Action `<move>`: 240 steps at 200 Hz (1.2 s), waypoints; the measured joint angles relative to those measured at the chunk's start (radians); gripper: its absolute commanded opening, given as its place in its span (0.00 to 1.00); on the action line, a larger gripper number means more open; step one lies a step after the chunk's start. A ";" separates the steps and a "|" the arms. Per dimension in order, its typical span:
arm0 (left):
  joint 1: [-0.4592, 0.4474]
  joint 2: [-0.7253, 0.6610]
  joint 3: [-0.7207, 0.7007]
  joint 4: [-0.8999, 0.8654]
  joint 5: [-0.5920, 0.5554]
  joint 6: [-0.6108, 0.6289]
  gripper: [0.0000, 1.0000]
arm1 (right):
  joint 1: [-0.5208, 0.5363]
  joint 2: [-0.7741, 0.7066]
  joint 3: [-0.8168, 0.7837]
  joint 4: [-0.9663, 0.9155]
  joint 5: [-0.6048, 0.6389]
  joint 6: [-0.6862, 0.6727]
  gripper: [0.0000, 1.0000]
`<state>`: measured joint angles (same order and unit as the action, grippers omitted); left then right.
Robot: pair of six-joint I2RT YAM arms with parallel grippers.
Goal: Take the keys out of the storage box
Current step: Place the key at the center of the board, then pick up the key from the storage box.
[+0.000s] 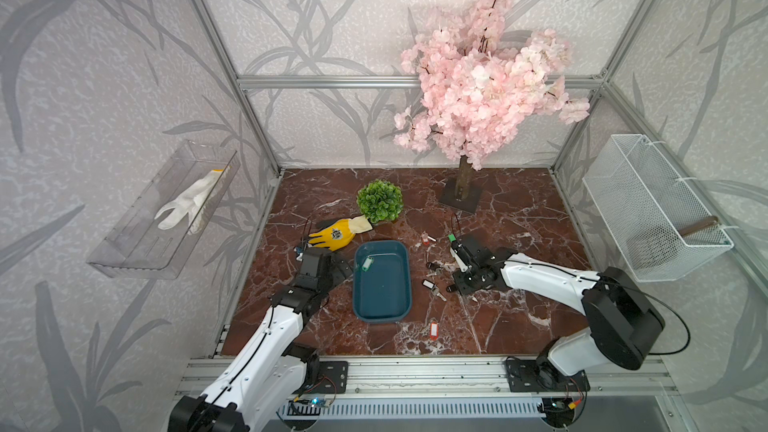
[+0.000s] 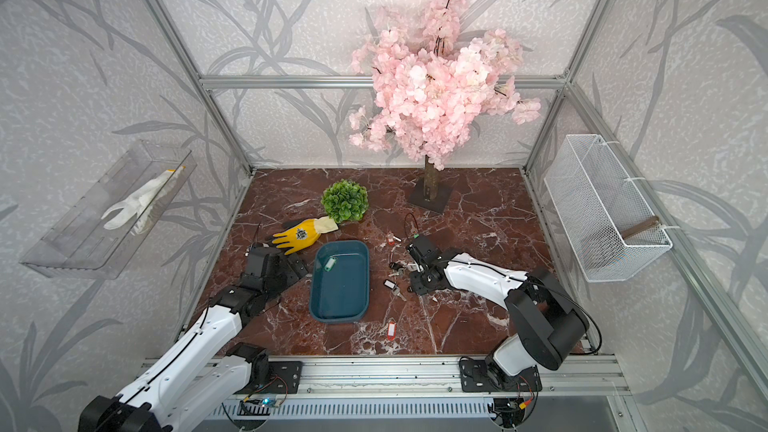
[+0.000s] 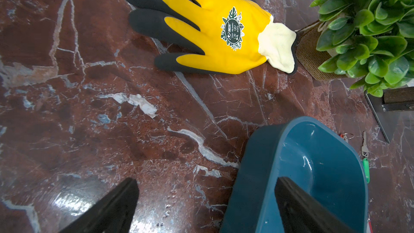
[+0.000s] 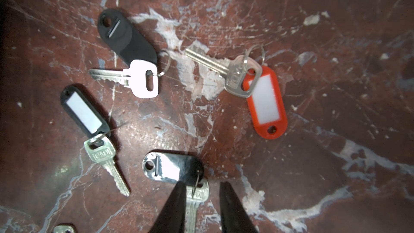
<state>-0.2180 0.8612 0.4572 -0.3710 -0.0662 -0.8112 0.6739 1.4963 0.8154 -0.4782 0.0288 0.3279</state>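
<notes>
So we're at the drop-off bit here. Our right gripper [image 4: 202, 184] hangs low over the marble table [image 4: 336, 86], off to the right of the storage box [image 1: 382, 297], with its jaws only a little apart. A key with a shiny black tag [image 4: 172, 169] lies between them, blade running down the gap. As far as we can see neither finger is pinching it, so we'd call that gripper empty. Most of the keys [image 4: 143, 79] are scattered on the table around it, with red and black tags.

To do this step well, we reckon: open a touch wider, then lift straight up. That ring sits right against one finger and could snag and drag the key along.

What's left is one green-tagged key [image 1: 367, 263], lying in the far left part of the box. It's well apart from the right gripper, with the box wall in between. Our left gripper [image 3: 207, 181] is much nearer: wide open, holding nothing, straddling the box's left wall, one finger over the inside and one over the table.
</notes>
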 measured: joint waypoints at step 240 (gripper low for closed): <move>0.004 0.214 -0.001 0.149 0.376 -0.045 0.30 | 0.223 0.560 0.776 0.119 -0.212 -0.155 0.51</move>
<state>-0.2142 1.0748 0.4564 -0.2222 0.3096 -0.8562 0.8967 2.0563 1.5917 -0.3588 -0.1837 0.1726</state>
